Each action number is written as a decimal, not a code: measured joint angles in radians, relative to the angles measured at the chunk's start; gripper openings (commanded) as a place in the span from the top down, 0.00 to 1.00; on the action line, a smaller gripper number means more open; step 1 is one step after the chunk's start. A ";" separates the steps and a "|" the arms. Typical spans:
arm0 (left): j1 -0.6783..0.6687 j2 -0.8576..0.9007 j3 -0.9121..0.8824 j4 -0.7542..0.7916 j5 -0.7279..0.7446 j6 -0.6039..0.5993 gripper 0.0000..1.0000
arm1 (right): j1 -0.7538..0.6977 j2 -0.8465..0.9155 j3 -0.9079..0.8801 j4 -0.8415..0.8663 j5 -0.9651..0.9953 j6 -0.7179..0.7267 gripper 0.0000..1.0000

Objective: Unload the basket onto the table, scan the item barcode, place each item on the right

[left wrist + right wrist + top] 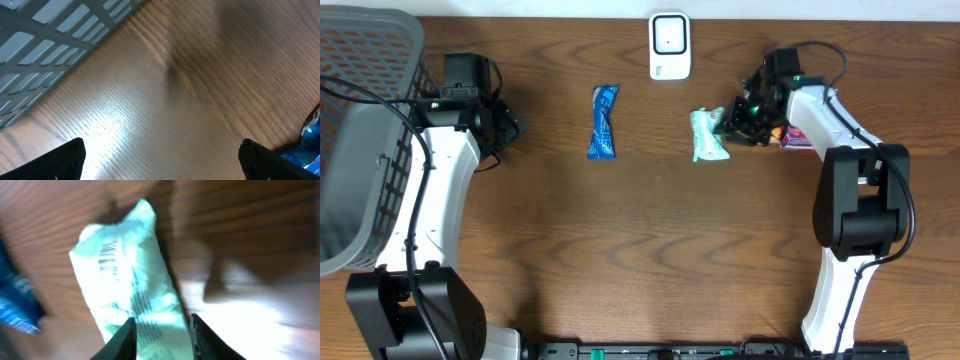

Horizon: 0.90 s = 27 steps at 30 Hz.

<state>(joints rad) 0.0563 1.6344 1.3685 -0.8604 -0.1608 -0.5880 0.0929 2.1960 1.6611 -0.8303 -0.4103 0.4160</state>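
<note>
Pale green packet (127, 287) lies barcode-up below the right gripper (161, 330)'s narrowly parted fingers.

We see bare wood below scanner (669, 45) (wide passage); blue packet (604, 122) left, green packet (708, 136) right flank it.

Wood grain, crinkled wrappers, hard plastic all round
Table (650, 250) shows brown wood grain with a soft sheen under the light; mint-green packet (127, 295) looks like thin crinkly film, printed barcode on it; blue packet (603, 122) glossy, wrinkled; scanner (669, 46) smooth white plastic; basket (360, 120) matt grey plastic lattice
</note>
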 measured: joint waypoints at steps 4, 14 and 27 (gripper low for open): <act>0.000 0.000 0.000 0.000 0.000 0.000 0.02 | 0.017 -0.003 0.114 -0.107 0.121 -0.068 0.69; 0.000 0.000 0.000 0.000 0.000 0.000 0.02 | 0.116 -0.026 0.142 -0.134 0.206 -0.142 0.87; 0.000 0.000 0.000 0.000 0.000 0.000 0.02 | 0.193 -0.048 -0.092 0.179 0.380 -0.093 0.90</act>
<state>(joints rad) 0.0563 1.6344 1.3685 -0.8600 -0.1604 -0.5880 0.2859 2.1479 1.5692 -0.6518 -0.0303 0.3229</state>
